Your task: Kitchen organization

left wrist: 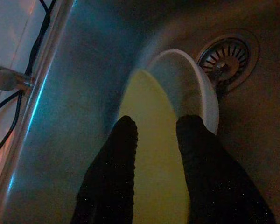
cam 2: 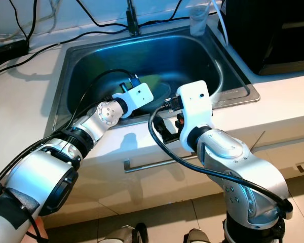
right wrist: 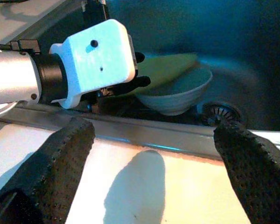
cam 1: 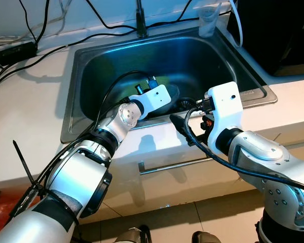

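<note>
Sink [cam 1: 91, 66] holds one bowl [right wrist: 175, 95] and one yellow plate [left wrist: 154, 154]. Left claw [left wrist: 156, 128] reaches in, fingers apart over the plate. Right claw [right wrist: 154, 135] hangs over the bench [right wrist: 168, 186], fingers wide apart.

Yellow-green plate [left wrist: 149, 154] lies in the stainless sink [cam 1: 91, 66], centre of the left wrist frame, partly lying over a white bowl [left wrist: 196, 93]. Bowl is tilted, its rim under the plate's edge, just beside the drain strainer [left wrist: 224, 56] at upper right. In the right wrist view the bowl [right wrist: 175, 95] sits mid-frame, plate [right wrist: 165, 65] behind it, drain [right wrist: 219, 112] at right.
</note>
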Robot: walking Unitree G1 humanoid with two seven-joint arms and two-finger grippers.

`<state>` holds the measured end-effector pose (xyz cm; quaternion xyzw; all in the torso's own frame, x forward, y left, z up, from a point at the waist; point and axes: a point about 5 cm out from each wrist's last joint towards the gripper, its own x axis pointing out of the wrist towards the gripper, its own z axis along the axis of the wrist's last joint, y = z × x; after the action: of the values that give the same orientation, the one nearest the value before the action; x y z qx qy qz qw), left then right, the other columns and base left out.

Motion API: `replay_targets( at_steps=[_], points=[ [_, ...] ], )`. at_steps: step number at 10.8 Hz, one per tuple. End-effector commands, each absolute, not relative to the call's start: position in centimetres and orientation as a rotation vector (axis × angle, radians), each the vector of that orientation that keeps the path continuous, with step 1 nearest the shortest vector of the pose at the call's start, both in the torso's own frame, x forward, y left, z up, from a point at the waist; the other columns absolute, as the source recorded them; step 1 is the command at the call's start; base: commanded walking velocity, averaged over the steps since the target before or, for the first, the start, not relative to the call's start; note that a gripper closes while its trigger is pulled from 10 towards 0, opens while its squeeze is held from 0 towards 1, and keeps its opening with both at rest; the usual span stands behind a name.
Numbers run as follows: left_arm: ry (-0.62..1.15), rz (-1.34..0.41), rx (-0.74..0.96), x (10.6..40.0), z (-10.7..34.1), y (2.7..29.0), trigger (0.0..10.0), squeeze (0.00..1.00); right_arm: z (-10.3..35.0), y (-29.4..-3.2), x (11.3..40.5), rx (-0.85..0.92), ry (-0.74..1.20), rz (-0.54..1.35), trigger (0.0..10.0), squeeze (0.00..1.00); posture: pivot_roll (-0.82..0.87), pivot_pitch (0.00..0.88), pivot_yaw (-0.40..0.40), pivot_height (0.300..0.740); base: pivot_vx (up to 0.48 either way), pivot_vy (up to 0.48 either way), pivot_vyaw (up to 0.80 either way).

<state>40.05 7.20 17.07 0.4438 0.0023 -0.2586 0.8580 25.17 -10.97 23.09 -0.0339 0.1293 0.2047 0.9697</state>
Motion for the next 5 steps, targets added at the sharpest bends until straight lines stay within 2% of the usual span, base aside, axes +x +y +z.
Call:
replay_targets(
  at_steps=[1,5],
  points=[
    [0.133,-0.586,0.941,39.07,13.81,8.03,10.0,1.0,23.17,-10.99,24.82,-0.063,0.26,0.416,10.0,0.0,-0.21,0.176,0.145,0.74,0.0,0.0,0.0],
    [0.136,-0.576,0.893,39.2,14.05,8.33,10.0,1.0,23.02,-11.06,24.98,-0.06,0.263,0.414,10.0,0.0,-0.2,0.169,0.145,0.74,0.0,0.0,0.0]
  ],
)
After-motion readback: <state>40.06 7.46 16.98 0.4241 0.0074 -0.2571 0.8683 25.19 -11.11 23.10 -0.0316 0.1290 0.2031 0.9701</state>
